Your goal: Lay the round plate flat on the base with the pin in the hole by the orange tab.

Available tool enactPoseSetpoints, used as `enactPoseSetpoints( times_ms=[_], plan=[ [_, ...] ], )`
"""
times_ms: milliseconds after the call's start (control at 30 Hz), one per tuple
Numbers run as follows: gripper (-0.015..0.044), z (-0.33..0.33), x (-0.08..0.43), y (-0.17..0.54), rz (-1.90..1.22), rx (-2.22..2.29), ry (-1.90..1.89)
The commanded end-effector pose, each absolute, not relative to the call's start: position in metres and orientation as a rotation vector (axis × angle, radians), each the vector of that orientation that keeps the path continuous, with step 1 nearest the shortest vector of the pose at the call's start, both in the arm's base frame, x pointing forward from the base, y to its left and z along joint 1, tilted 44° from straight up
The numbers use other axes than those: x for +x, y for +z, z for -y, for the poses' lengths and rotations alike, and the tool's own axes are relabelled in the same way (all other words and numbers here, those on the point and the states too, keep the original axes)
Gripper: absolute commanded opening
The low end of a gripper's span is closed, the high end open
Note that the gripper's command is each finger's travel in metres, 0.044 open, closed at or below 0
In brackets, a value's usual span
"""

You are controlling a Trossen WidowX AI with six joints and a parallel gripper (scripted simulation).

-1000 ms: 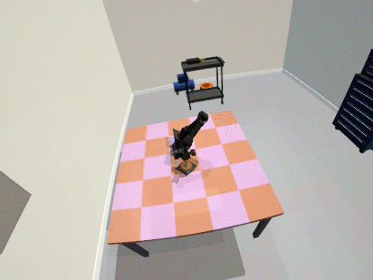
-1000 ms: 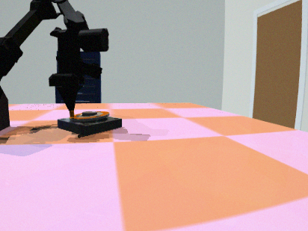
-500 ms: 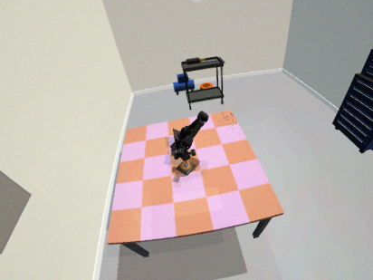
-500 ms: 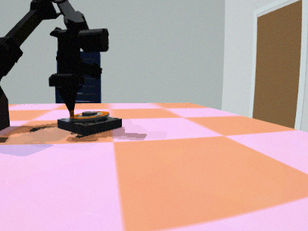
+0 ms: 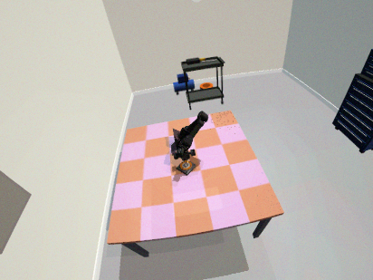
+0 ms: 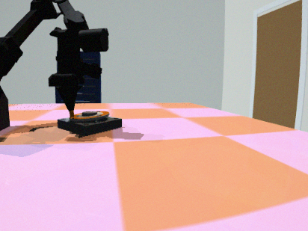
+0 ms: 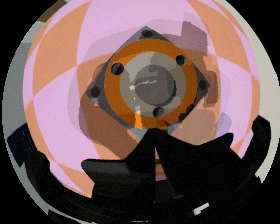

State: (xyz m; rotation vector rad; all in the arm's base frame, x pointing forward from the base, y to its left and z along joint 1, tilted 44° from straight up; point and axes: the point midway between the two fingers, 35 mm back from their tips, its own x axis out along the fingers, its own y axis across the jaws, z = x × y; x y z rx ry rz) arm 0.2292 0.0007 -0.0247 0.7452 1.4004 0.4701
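The round orange and grey plate point(image 5: 186, 165) point(image 6: 102, 114) point(image 7: 113, 92) sits over the dark square base point(image 5: 186, 172) point(image 6: 99, 126) point(image 7: 146, 34). In the exterior view it looks slightly tilted, with its right side a little higher. The wrist view shows dark holes in the plate around its round grey centre. My gripper point(image 6: 72, 112) point(image 7: 151, 132) is shut and points down at the plate's near edge in the wrist view, at its left edge in the exterior view. A bit of orange shows at the tips. The tab and pin cannot be made out clearly; contact is unclear.
The base stands on a pink and orange checkered table point(image 5: 190, 214) point(image 6: 179, 171). The arm point(image 5: 192, 130) point(image 6: 22, 29) rises beside the base, on its left in the exterior view. A shelf cart point(image 5: 205, 94) stands beyond the table, and a dark blue drawer cabinet point(image 5: 358, 110) stands at the right.
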Motion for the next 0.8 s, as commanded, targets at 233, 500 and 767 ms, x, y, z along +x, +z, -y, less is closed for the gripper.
enactPoseSetpoints(
  times_ms=[233, 500, 767],
  plan=[
    [0.0, 0.006, 0.227, -0.034, -1.423, 0.725, 0.454],
    [0.0, 0.009, 0.227, -0.036, -1.423, 0.725, 0.454],
    [0.0, 0.013, 0.228, -0.039, -1.422, 0.725, 0.454]
  ],
)
